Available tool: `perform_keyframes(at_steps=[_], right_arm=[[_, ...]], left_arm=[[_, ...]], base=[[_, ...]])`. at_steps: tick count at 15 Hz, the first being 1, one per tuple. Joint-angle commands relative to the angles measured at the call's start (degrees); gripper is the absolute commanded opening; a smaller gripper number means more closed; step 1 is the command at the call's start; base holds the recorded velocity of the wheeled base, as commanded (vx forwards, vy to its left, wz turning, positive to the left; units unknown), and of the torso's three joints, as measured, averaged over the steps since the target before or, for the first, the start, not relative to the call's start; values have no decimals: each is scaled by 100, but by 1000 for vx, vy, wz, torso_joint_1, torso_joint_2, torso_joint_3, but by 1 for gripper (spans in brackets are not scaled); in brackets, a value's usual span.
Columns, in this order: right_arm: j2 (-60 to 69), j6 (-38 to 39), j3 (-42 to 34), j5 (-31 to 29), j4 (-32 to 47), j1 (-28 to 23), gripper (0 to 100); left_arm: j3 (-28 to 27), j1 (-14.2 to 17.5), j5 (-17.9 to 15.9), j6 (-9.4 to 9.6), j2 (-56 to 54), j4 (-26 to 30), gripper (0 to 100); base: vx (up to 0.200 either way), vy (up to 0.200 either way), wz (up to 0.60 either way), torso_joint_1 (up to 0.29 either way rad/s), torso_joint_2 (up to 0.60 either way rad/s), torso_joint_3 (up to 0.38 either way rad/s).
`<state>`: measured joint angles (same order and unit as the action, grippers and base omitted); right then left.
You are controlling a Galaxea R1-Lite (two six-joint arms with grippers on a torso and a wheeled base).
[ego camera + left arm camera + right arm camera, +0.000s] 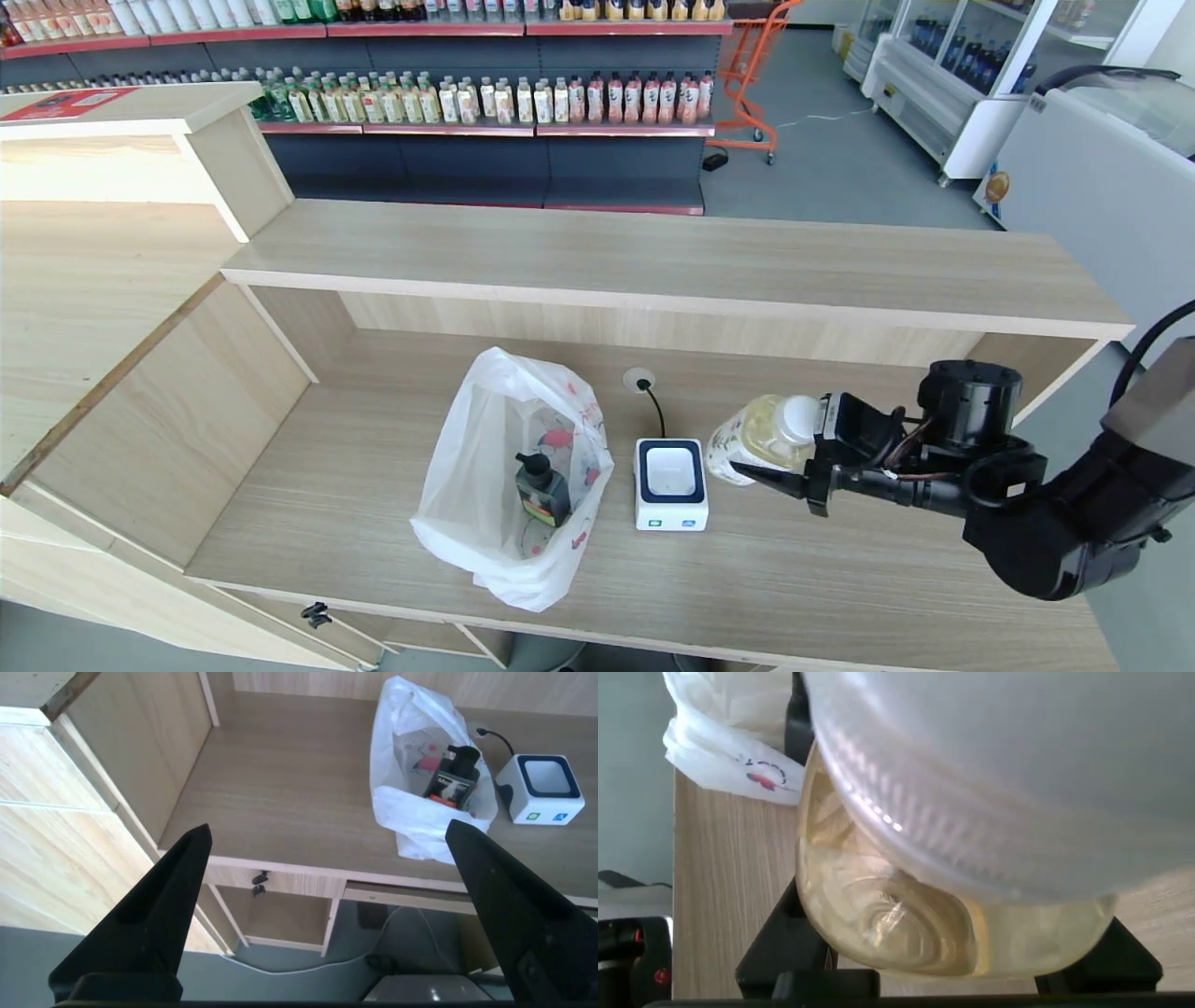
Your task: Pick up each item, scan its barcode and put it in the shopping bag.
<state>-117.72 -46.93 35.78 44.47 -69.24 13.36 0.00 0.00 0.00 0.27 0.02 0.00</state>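
Closest to the lens in the right wrist view: white cap (999,775) of a bottle (906,924) of pale yellow liquid, with black fingers (775,952) pressed to either side. From the head view: right gripper (761,457) clamped on that bottle's body, holding it sideways above the wooden counter (373,485), cap end toward the wrist and base end just beside the right edge of the scanner (670,483). From the scanner's back, a black cable (656,411) up to a round port in the counter. Just left of the scanner, a white shopping bag (485,467), mouth open, with a dark pump bottle (543,487) upright inside. Left gripper (327,924) well apart from all of this, off the counter's near edge, jaws spread wide and holding nothing.
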Motion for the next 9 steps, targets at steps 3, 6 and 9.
perform_keyframes(at_steps=[3, 6, 9], right_arm=[[-796, -914, 210, 589, -37, -158, 0], [-1104, -1230, 632, 844, -37, -123, 0], [-1297, -1301, 825, 870, -37, -79, 0]], left_arm=[[0, 0, 0, 0, 6, 0, 100], [0, 0, 0, 0, 6, 0, 100], [0, 0, 0, 0, 6, 0, 100]], base=[[0, 0, 0, 0, 0, 0], [0, 0, 0, 0, 0, 0], [0, 0, 0, 0, 0, 0]])
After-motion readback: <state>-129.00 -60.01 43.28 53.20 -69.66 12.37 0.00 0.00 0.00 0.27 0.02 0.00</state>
